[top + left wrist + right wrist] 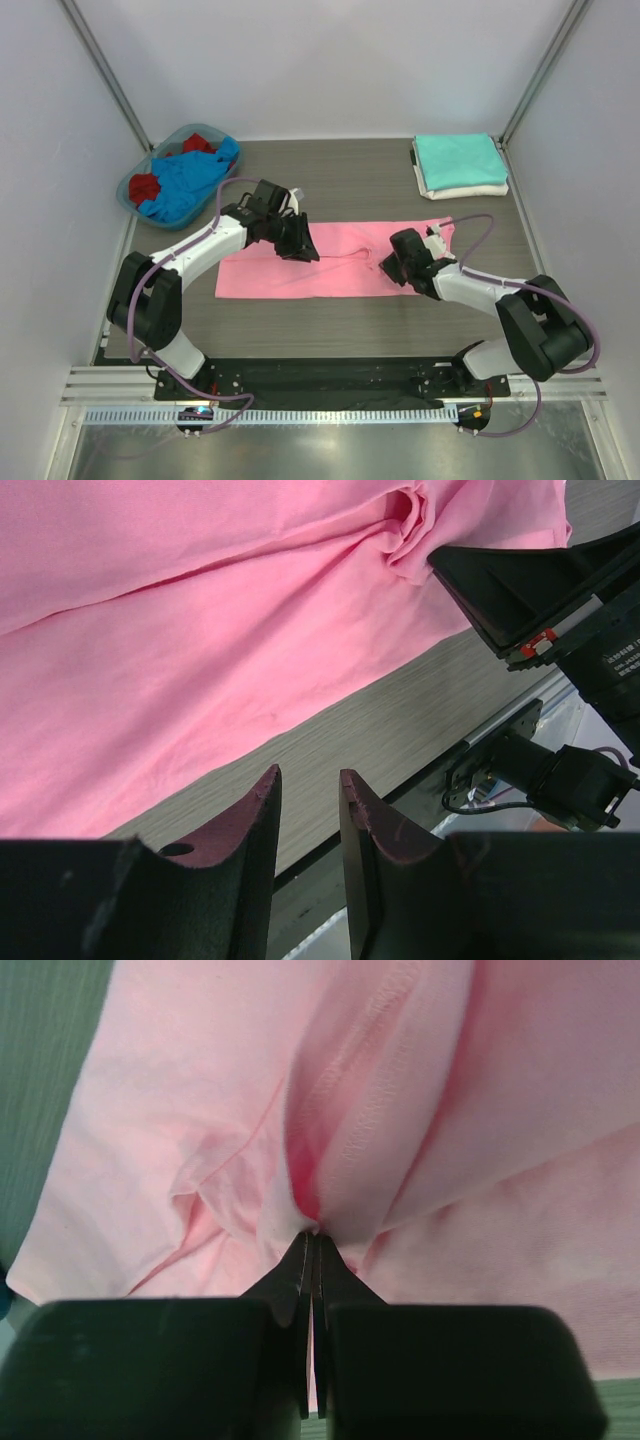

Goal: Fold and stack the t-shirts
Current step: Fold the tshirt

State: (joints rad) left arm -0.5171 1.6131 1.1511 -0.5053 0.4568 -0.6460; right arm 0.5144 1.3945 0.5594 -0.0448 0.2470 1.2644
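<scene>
Right claw (312, 1232) (angled low) pinches pink t-shirt (200, 1080).

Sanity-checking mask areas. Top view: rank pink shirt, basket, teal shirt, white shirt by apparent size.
1. pink t-shirt, spread flat
2. basket
3. teal t-shirt, folded
4. white t-shirt, only its edge shows under the teal one
The basket and the stack sit farther back, so this ranks looks only.

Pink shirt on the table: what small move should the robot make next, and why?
Probably lift the right claw slightly, drawing the pinched cloth up. It is shut on a fold of the pink t-shirt, which otherwise lies spread out, while the left claw hangs open above the shirt, gripping nothing.
</scene>
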